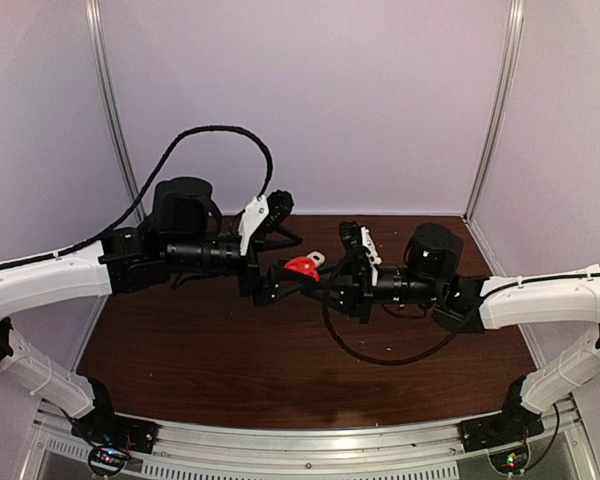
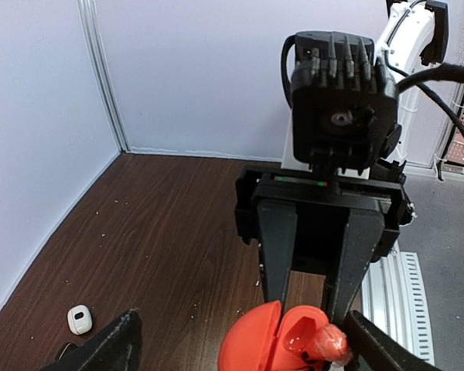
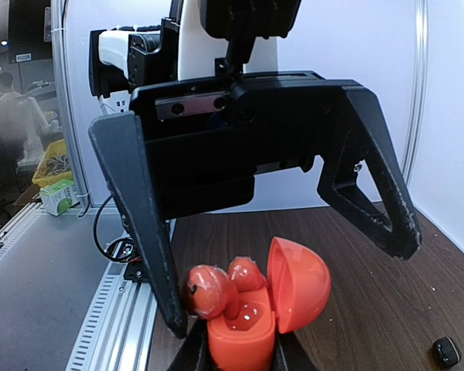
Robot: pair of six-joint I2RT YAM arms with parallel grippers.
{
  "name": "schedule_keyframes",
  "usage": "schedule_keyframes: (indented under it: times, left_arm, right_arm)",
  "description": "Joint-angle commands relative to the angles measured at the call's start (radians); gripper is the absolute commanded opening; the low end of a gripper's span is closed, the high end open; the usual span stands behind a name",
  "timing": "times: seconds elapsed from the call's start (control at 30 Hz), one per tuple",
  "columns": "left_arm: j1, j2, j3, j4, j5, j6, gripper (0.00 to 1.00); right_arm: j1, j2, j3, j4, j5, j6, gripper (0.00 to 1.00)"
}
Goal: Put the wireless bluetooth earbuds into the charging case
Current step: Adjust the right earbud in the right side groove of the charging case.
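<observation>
The red charging case stands upright above the table with my right gripper shut on its base. Its lid hangs open toward the back of the table. One red earbud sits in a socket. A second red earbud sticks up out of the near socket, tilted, against one finger of my left gripper. My left gripper is wide open, its fingers either side of the case and earbud. In the top view the case sits between both grippers mid-table.
A small white case lies on the dark wood table near the middle, toward the back. A small black object lies on the table beside it. White walls close off the back and sides; a metal rail runs along the near edge.
</observation>
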Motion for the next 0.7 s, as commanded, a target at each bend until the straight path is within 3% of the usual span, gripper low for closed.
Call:
schedule_keyframes:
  times: [0.0, 0.67]
  left_arm:
    - [0.042, 0.022, 0.03, 0.052, -0.054, -0.018, 0.9]
    - [0.071, 0.044, 0.013, 0.06, -0.006, -0.034, 0.89]
  right_arm:
    - [0.028, 0.001, 0.039, 0.032, -0.09, -0.016, 0.0]
    - [0.037, -0.024, 0.04, 0.038, -0.087, -0.015, 0.0]
